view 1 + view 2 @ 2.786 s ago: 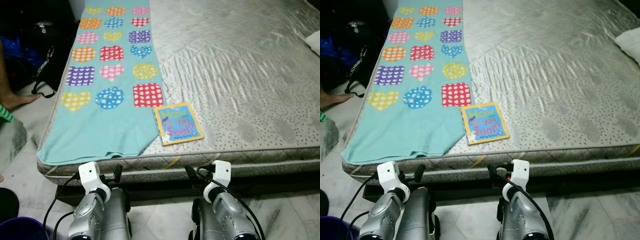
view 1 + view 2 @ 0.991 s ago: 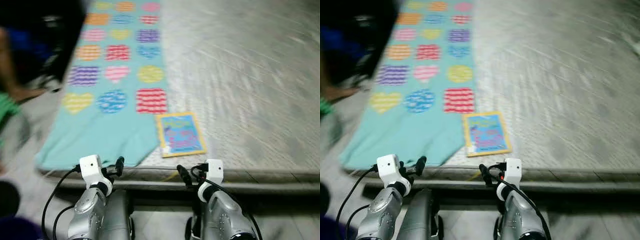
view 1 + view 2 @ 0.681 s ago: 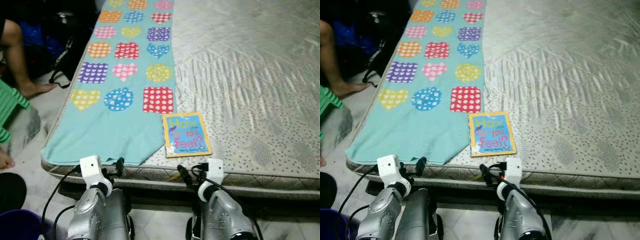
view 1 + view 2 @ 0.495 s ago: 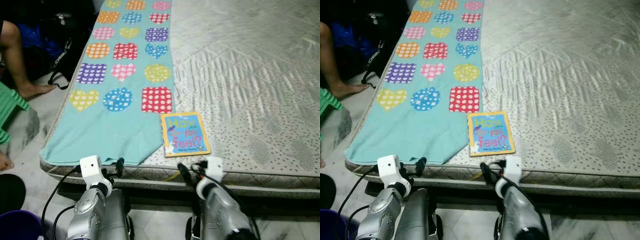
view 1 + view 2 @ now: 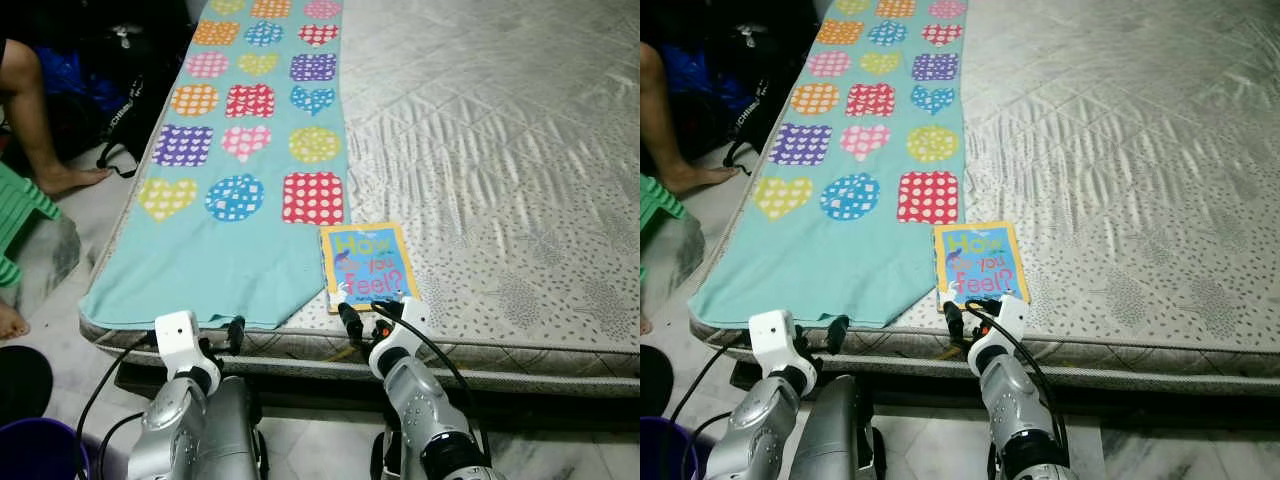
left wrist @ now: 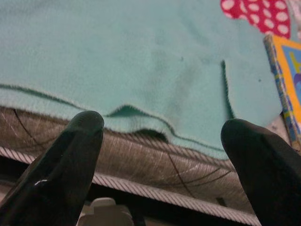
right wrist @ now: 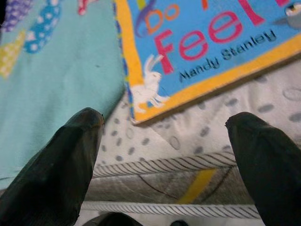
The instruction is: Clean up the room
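A small children's book [image 5: 366, 264] with a blue cover and orange border lies flat near the front edge of the grey mattress [image 5: 500, 170]. Its cover [image 7: 207, 42] is close before my right gripper [image 5: 365, 314], which stands open at the mattress edge just short of the book, nothing between its fingers. A turquoise blanket [image 5: 235, 170] with coloured hearts and dotted patches lies along the mattress's left side, beside the book. My left gripper [image 5: 228, 335] is open, low in front of the blanket's front hem [image 6: 141, 117].
A person's leg and foot [image 5: 45, 130] are on the floor at the left, beside a black bag [image 5: 125, 95]. A green plastic stool [image 5: 18, 215] and a purple bin [image 5: 45, 455] stand at the lower left. The marble floor lies below the mattress edge.
My right arm has reached forward, bringing its gripper to the mattress edge just below the book. The left arm has moved up and across a little. The camera has steadied after a shift.
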{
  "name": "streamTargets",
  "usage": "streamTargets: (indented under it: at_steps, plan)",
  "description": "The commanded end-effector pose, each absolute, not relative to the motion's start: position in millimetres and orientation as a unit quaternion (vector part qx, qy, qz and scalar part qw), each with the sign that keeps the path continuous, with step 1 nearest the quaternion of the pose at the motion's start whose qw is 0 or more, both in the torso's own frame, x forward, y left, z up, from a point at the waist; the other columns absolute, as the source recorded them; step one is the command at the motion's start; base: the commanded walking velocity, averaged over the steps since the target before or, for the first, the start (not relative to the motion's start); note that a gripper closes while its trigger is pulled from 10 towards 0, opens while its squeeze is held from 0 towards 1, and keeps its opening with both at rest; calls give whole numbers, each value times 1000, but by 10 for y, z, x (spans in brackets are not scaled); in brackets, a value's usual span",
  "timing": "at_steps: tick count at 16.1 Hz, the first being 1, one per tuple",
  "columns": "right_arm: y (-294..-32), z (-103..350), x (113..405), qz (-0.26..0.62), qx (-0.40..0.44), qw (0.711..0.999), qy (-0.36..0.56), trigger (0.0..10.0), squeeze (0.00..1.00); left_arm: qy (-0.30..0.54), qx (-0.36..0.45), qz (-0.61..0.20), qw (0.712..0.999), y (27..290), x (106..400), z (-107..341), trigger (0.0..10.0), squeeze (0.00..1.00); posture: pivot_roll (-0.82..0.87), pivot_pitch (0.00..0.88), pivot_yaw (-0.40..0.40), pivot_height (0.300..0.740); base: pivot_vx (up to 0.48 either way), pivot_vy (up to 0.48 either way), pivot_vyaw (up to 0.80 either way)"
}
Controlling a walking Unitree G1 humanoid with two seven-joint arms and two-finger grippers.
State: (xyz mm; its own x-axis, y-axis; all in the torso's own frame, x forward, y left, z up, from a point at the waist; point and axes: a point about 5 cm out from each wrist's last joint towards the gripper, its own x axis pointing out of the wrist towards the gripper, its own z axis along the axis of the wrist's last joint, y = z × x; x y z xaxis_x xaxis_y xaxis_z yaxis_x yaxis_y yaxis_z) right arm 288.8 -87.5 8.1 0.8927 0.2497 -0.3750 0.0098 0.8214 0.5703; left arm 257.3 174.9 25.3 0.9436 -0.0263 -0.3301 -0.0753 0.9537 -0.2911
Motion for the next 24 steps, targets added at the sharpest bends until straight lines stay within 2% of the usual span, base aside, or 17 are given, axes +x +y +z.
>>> streamTargets:
  at_steps: [1,5,10,14,18,20,24]
  plan:
    - [-576,127,2880,73,331,914,224,10000,0,175,-148,21,973,1802,2528,248,10000,0,47,197,50,601,0,0,0]
    - [-593,120,2901,78,312,920,225,10000,0,176,-147,24,973,1840,2472,251,10000,0,64,206,45,601,0,0,0]
    - [-720,151,2957,42,339,919,196,10000,0,180,-150,19,972,1790,2445,270,10000,0,66,204,51,601,0,0,0]
    - [-668,285,3137,36,363,912,188,10000,0,161,-145,17,976,1815,2430,454,10000,0,181,211,51,601,0,0,0]
    - [-574,357,3201,37,368,910,188,10000,0,149,-156,22,976,1843,2104,705,10000,0,314,240,46,601,0,0,0]
    - [-640,294,3170,19,359,913,195,10000,0,161,-157,25,974,1802,1898,743,10000,0,340,261,49,601,0,0,0]
    - [-777,214,3135,-9,333,921,200,10000,0,181,-158,24,970,1775,1797,726,10000,0,340,258,65,601,0,0,0]
